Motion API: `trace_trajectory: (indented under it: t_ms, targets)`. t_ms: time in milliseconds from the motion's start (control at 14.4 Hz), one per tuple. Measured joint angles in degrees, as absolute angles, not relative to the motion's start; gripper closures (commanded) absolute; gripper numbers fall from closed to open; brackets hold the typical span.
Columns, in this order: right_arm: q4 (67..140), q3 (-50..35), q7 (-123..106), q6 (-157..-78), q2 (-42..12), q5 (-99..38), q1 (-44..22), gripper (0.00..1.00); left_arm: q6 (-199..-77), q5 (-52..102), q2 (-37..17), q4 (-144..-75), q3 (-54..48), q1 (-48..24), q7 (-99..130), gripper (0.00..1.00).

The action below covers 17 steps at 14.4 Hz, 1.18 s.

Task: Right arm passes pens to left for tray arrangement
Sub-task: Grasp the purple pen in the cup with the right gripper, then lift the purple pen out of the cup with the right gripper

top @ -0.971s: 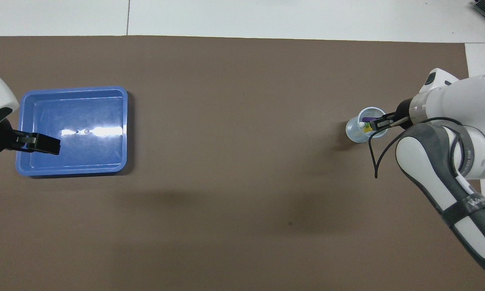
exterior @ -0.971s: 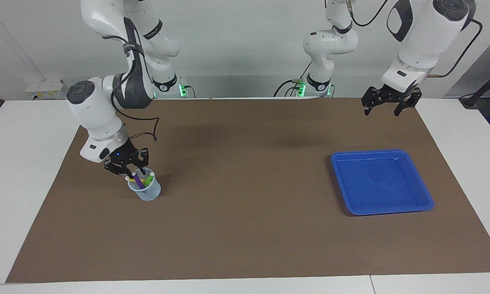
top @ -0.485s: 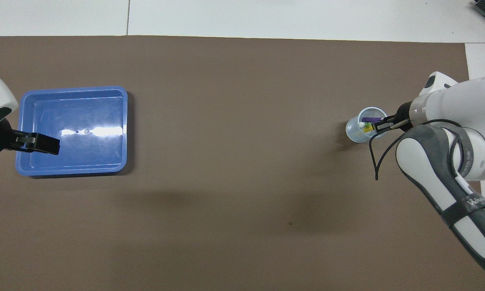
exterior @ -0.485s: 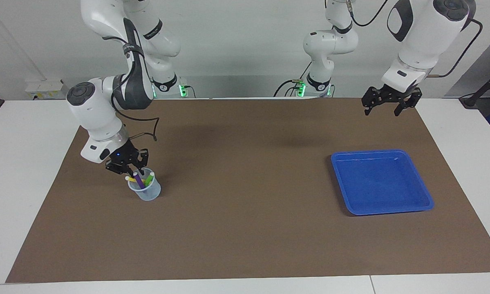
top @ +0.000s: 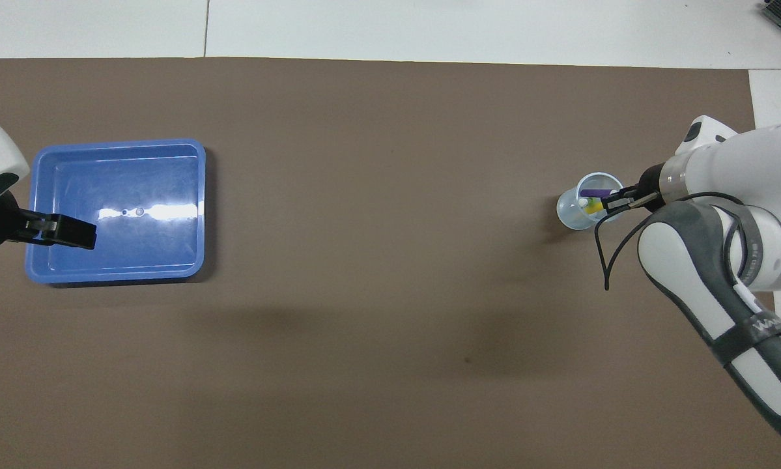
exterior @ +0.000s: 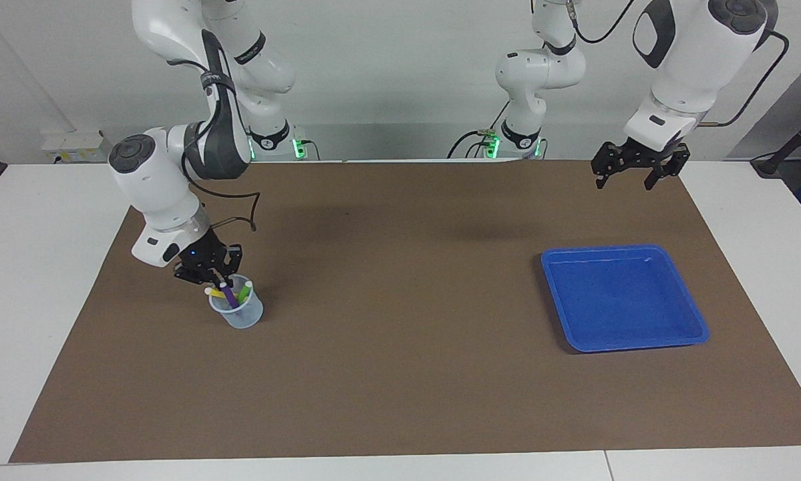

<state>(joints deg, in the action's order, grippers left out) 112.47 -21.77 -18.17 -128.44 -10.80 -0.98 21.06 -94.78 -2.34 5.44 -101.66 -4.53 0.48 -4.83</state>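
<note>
Reaching into cup (exterior: 238,312), right gripper (exterior: 218,278) pinched shut among upright pens (exterior: 230,294), which pen unclear; left gripper (exterior: 634,172) waits wide open, raised near tray (exterior: 681,304), well apart.

The brown mat (exterior: 400,374) on the worktop is lying bare between the cup (exterior: 237,311) at the right arm's end and the blue tray (exterior: 624,297) at the left arm's end, giving a claw wide passage across the middle. The right claw (exterior: 213,275) is crowding the cup's mouth, sitting closed among the pens (exterior: 230,292). The left claw (exterior: 635,172) is hanging spread above the tray, blocking nothing low.
</note>
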Motion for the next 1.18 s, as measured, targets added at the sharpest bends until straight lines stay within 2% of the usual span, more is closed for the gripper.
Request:
trace_trajectory:
  t_ms: [139, 347, 763, 1179]
  targets:
    - [112.5, -21.8, -18.2, -128.4, -10.8, -1.0, 21.1, 0.90, -94.8, -2.3, 5.4, -101.7, -4.5, 0.5, -4.8, 0.00]
    - [112.5, -21.8, -18.2, -128.4, -10.8, -1.0, 21.1, 1.00, -94.8, -2.3, 5.4, -101.7, -4.5, 0.5, -4.8, 0.00]
    - [111.9, -21.8, -18.2, -128.0, -10.5, -1.0, 21.1, 1.00, -94.8, -2.3, 5.5, -101.7, -4.5, 0.5, -4.8, 0.00]
    - [106.8, -21.8, -18.2, -119.4, -7.2, -1.0, 21.6, 1.00, -94.8, -1.5, 5.5, -101.7, -4.2, 0.6, -4.8, 0.01]
